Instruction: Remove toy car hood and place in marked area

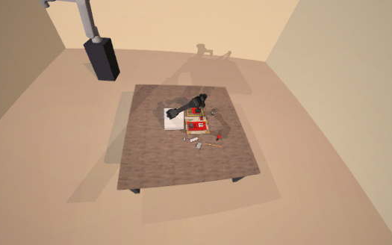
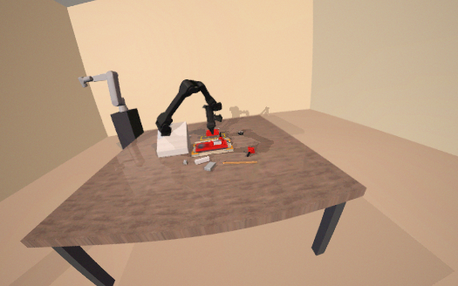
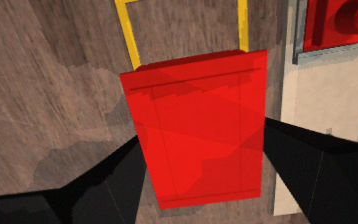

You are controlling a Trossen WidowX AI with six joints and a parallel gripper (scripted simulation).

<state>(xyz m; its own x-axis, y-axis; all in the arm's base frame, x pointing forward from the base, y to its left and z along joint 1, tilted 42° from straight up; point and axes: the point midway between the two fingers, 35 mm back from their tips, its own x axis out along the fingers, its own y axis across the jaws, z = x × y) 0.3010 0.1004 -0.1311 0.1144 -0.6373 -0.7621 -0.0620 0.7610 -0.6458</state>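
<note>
Hanging over the far part of the tabletop [image 2: 158, 205], the black arm [image 2: 180, 98] reaches up from its white base block [image 2: 172, 139] and bends down again, ending in the gripper [image 3: 202, 150]. Its two dark fingers are clamped on the flat red hood [image 3: 200, 130], one against each long side, and the panel fills the middle of the wrist view. The hood is off the car and in the air. Beneath it, painted on the wood, lies a yellow outline [image 3: 127, 35]; two of its straight sides run out from under the hood's far edge, so the hood overlaps that marked area from above, though I cannot tell how high it rides over the wood.

Just beside, to the right in the wrist view, sits the red toy car [image 2: 210, 145] on a pale board [image 3: 325, 95] with a yellow border. From the exterior view the gripper points almost straight down just behind the car's far end.

Scattered nearer the front lie a few small grey parts [image 2: 209, 166], a thin yellow stick [image 2: 240, 162] and a small red piece [image 2: 250, 151], all well apart from the gripper.
</note>
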